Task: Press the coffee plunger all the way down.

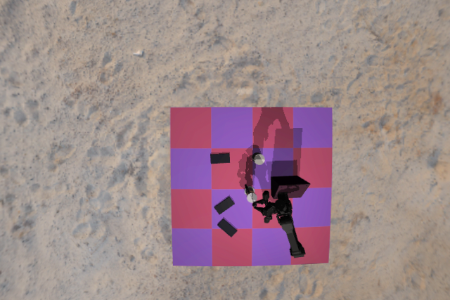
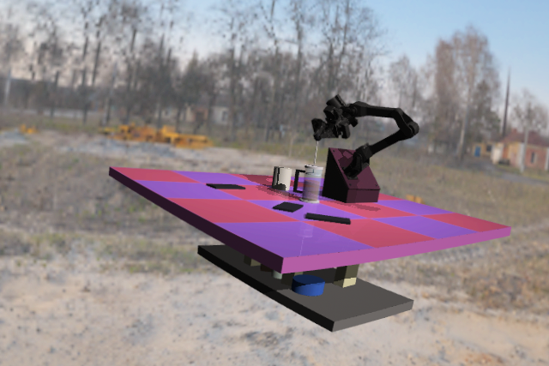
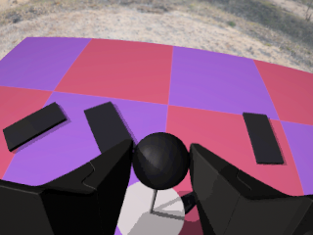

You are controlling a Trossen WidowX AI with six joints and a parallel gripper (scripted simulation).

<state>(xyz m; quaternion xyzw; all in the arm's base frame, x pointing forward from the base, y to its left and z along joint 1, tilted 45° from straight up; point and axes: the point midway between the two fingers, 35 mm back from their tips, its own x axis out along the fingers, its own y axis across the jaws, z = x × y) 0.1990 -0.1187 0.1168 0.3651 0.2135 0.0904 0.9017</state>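
My claw (image 3: 160,160) is clamped on the black ball knob (image 3: 160,160) at the top of the plunger, one finger (image 3: 105,176) against each side of it. I judge that a fair hold for pushing, though a smooth sphere between flat pads could squirm out sideways if I bear down off-axis. Below the knob runs a thin rod (image 2: 316,153), which looks slender enough to bend or bind unless the push goes straight along it. The coffee press (image 2: 311,183) stands upright on the worktop (image 2: 310,244) just in front of the arm's dark base block (image 2: 350,176), with the plunger raised high. It looks like a tall, narrow glass cylinder with a side handle, so I expect it to be light, fragile and easy to tip or skid.

A white mug (image 2: 281,177) stands just beside it, and three flat black slabs (image 1: 223,204) lie near on the checkered surface.

From the wrist view my fingers hide only part of the lid (image 3: 153,218) and all of the body. From the top view the knob cannot be made out against the dark claw, and I cannot tell the liquid level.
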